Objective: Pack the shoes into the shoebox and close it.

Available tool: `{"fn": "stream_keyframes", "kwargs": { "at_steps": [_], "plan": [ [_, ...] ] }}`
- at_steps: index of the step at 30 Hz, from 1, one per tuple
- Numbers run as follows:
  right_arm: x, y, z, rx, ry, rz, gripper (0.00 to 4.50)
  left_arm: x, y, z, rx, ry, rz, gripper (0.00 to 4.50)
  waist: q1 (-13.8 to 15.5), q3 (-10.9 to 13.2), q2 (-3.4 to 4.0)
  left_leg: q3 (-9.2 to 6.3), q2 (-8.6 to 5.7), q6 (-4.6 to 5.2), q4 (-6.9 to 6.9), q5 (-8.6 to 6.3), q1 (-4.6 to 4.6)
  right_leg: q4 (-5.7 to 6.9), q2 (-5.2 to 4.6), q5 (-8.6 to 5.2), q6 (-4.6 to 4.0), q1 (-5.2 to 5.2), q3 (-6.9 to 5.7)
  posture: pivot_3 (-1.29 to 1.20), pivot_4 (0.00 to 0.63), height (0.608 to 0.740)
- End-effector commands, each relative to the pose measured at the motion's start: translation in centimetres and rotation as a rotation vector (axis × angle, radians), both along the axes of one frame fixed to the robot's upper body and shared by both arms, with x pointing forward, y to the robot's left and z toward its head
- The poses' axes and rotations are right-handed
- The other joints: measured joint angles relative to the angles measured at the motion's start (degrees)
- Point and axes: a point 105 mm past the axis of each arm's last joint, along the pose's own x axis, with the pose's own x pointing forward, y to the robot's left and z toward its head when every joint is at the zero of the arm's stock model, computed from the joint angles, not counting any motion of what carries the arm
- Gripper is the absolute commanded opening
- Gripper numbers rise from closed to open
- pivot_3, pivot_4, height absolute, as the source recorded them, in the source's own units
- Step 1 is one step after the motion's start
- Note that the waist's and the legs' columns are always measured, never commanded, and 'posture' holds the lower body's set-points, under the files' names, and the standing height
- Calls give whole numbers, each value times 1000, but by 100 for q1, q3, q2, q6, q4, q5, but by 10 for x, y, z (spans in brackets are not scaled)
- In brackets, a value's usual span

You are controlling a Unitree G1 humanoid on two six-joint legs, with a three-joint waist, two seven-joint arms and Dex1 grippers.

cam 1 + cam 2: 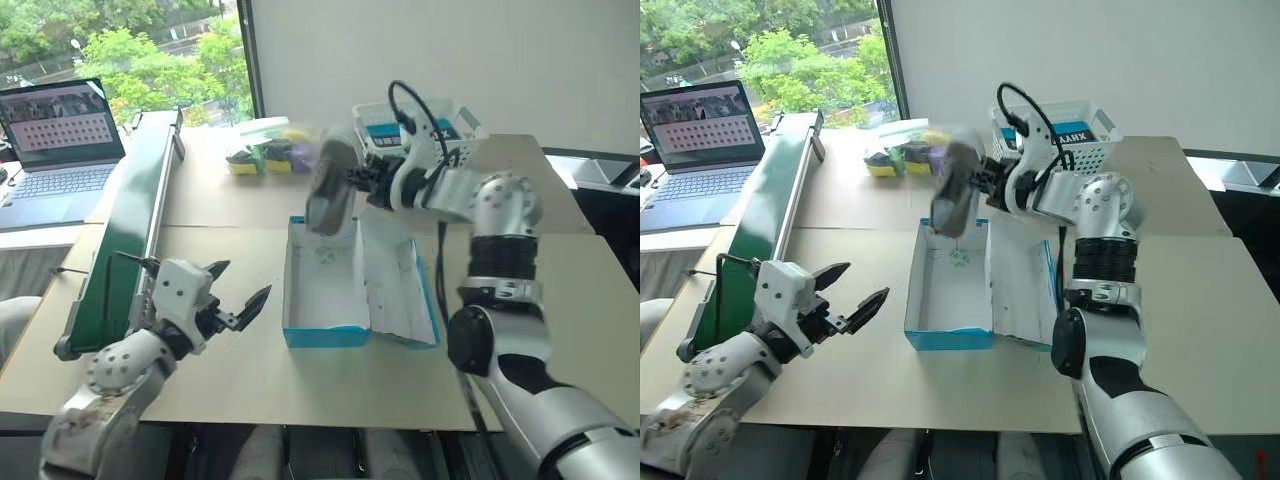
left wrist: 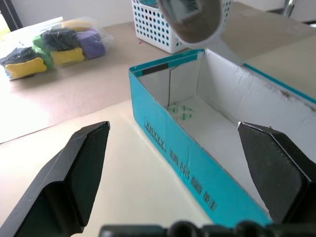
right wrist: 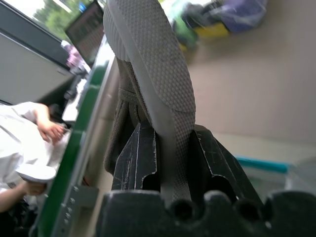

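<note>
So the right gripper [image 3: 170,153] is clamping one of the shoes [image 1: 331,186] by its sole edge, dangling it heel-down right over the far end of the shoebox [image 1: 322,336]. The box is sitting open on the table [image 1: 250,375], lid [image 1: 395,285] lying flat at its 3 o'clock side, white inside showing. The left gripper [image 1: 243,300] is hanging at the box's 9 o'clock, fingers spread wide, gripping nothing. A white basket [image 1: 1080,135] is sitting at 12 o'clock beyond the box, a bag of colourful sponges [image 1: 262,155] around 11, and a laptop [image 1: 55,150] way out at 10.
</note>
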Motion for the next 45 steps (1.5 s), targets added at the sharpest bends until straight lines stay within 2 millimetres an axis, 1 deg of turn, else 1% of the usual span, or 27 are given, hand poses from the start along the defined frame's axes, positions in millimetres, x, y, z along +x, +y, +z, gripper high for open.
{"fn": "stream_keyframes", "kwargs": {
  "at_steps": [1, 3, 5, 8, 12, 20, 24, 26, 28, 29, 30, 31, 36, 42, 45],
  "plan": [
    [-28, 9, -11, -71, 61, 85, 412, -6, 0, 10, 39, -41, -75, 4431, -14, 2, 4, 7, 8, 2, -1, -1, 1, 1, 6, 1, -4, -1, 2, 0, 150, 733],
    [-31, 11, -23, -77, 102, 59, 412, -5, 0, 8, 53, -36, -92, 4431, -7, 5, 8, 9, 12, 3, -2, -2, 1, 4, 10, 0, -6, -3, 3, 0, 150, 733],
    [-33, 14, -30, -91, 125, 25, 412, -4, -1, 8, 56, -35, -98, 4431, -4, 6, 10, 11, 11, 3, 1, -1, 0, 4, 9, 0, -6, -3, 4, 0, 150, 733],
    [-32, 16, -36, -135, 144, -36, 412, -5, -9, 7, 50, -36, -122, 4431, 4, 6, 10, 13, 9, 3, 2, -1, -1, 3, 9, 1, -5, -3, 5, 0, 150, 733],
    [-31, 12, -38, -205, 136, -91, 412, -7, -15, 7, 42, -37, -139, 4431, 5, 7, 11, 13, 10, 3, 1, -1, -1, 3, 10, 0, -4, -3, 5, 0, 150, 733],
    [-33, 13, -38, -326, 96, -38, 412, -8, -19, 11, 41, -46, -149, 4431, -5, 7, 12, 16, 12, 4, 1, -2, 1, 2, 12, 0, -5, -3, 6, 0, 150, 733],
    [-37, 17, -49, -372, 123, 17, 412, -8, -19, 11, 47, -50, -145, 4431, -8, 7, 12, 18, 14, 5, 1, -2, 1, 2, 14, 0, -5, -3, 7, 0, 150, 733],
    [-38, 20, -49, -375, 126, 38, 412, -8, -19, 12, 41, -55, -141, 4431, -6, 7, 12, 18, 16, 5, 2, -2, 2, 2, 16, 0, -5, -3, 7, 0, 150, 733],
    [-38, 22, -48, -369, 128, 47, 1379, -8, -19, 12, 40, -58, -139, 4500, -1, 7, 12, 19, 16, 5, 2, -2, 1, 2, 17, 1, -5, -3, 8, 0, 150, 733],
    [-37, 23, -46, -362, 127, 48, 1543, -8, -20, 12, 39, -58, -138, 4500, 0, 7, 12, 19, 16, 5, 2, -2, 1, 2, 17, 0, -5, -3, 8, 0, 150, 733],
    [-37, 24, -45, -357, 127, 48, 2022, -8, -20, 12, 39, -58, -137, 4500, 2, 7, 12, 19, 16, 5, 2, -2, 0, 1, 16, 1, -5, -3, 8, 0, 150, 733],
    [-37, 25, -44, -351, 126, 52, 2242, -8, -20, 12, 38, -58, -136, 4500, 4, 7, 12, 19, 16, 5, 2, -2, 0, 1, 16, 0, -5, -3, 8, 0, 150, 733],
    [-34, 30, -37, -332, 117, 54, 4011, -8, -18, 12, 35, -60, -119, 4500, -4, 7, 12, 20, 19, 6, 2, -3, 3, 3, 20, 1, -5, -3, 9, 0, 150, 733],
    [-34, 44, -5, -281, -33, 80, 4011, -5, -10, 15, 19, -77, -63, 4500, -2, 8, 13, 20, 20, 6, 1, -3, 1, 1, 20, 1, -5, -3, 9, 0, 150, 733],
    [-38, 65, 37, -191, -287, 167, 4011, 13, 23, 26, -49, -141, 158, 4500, -3, 8, 14, 20, 20, 6, 2, -3, 2, 2, 21, 1, -5, -4, 9, 0, 150, 733]
  ]
}}
